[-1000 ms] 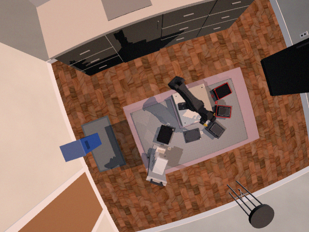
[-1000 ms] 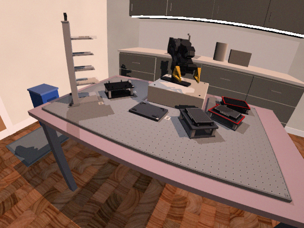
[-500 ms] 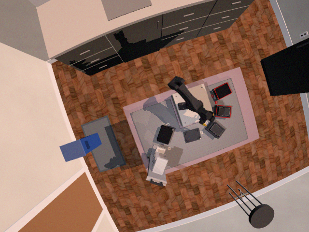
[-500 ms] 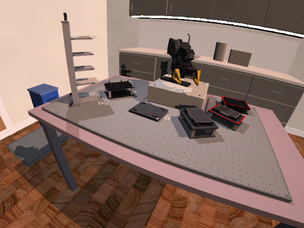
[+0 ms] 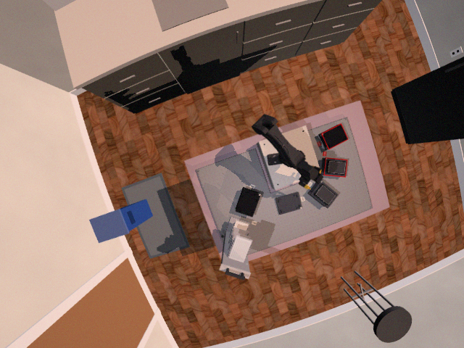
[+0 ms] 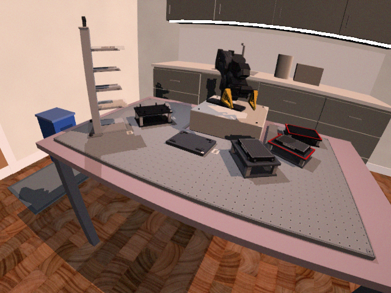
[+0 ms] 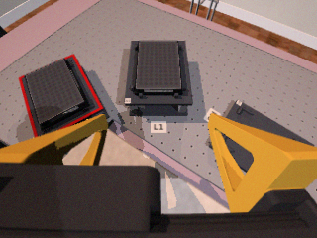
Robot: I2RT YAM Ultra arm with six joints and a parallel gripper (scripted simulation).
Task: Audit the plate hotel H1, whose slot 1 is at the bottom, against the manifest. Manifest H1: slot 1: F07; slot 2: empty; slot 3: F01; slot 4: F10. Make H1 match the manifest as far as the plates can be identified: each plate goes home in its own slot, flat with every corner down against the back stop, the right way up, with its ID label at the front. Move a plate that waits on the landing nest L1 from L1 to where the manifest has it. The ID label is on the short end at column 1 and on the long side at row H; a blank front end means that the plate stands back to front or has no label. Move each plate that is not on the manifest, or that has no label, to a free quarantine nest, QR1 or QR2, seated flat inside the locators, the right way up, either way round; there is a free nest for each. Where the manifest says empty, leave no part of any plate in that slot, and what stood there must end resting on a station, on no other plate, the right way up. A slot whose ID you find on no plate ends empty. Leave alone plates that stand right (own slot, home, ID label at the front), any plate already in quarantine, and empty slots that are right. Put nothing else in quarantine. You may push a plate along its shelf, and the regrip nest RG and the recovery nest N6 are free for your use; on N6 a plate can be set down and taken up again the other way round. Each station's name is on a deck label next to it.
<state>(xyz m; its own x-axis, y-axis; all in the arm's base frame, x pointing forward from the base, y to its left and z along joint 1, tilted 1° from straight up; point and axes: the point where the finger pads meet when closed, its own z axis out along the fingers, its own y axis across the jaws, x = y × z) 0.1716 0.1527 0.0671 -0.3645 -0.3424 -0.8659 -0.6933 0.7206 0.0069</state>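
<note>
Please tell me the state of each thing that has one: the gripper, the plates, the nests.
gripper: open, holds nothing
plate on L1 nest: lying flat, untouched
plate in the nearer red nest: seated, slightly askew
farther red nest: no plate visible
flat dark nest: no plate on it
raised black nest: no plate on it

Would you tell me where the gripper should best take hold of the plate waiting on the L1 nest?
Probably across its two long sides, near the middle, coming straight down. The plate lies flat on the raised L1 nest, top uncovered, and the open gripper holds nothing.
</note>
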